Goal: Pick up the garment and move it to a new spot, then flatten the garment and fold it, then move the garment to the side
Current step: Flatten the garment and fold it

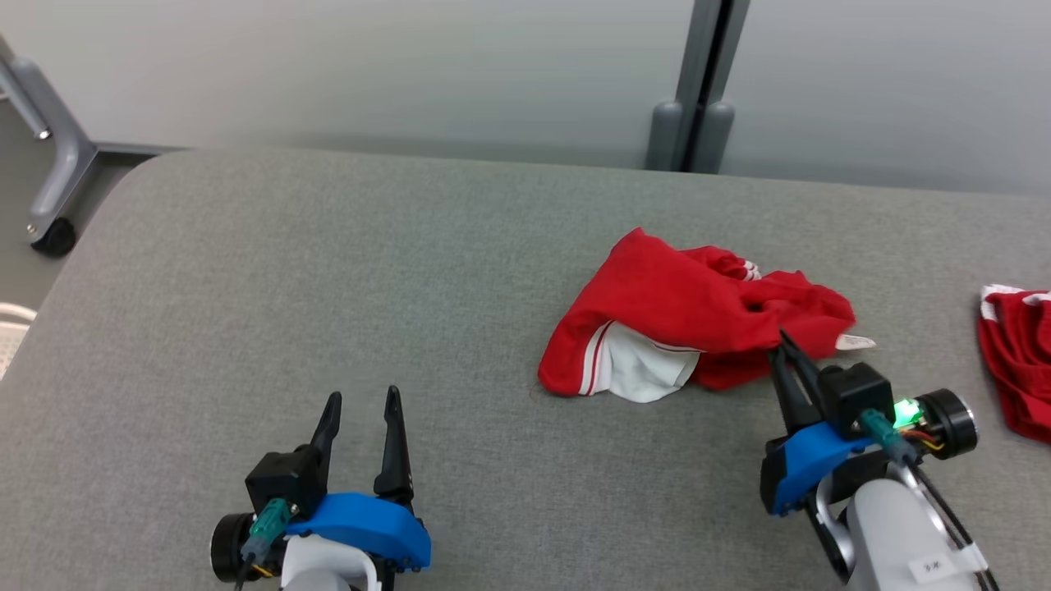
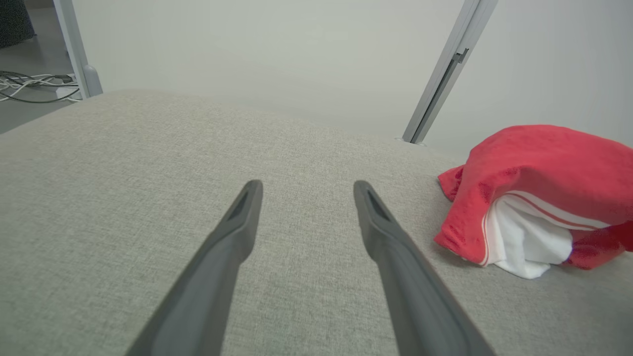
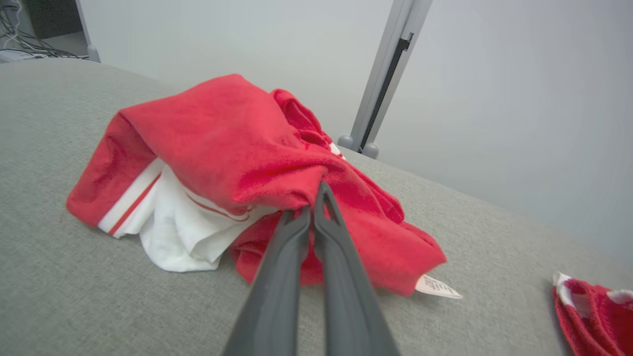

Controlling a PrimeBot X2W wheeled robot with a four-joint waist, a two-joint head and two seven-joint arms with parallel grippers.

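Grey fabric surface (image 1: 328,287), pale wall (image 1: 369,66), metal post (image 1: 702,82)

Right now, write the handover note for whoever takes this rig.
Left claw: open, holding nothing, over bare table to the left of the garment.
Right claw: shut on the near edge of the garment.
Garment: red with a white part, crumpled in a heap right of the table's centre, mostly resting on it.
Another red cloth lies at the table's right edge, apart from it.
Done: garment gripped.
Left: lift and move it to a new spot, flatten, fold, move it aside.
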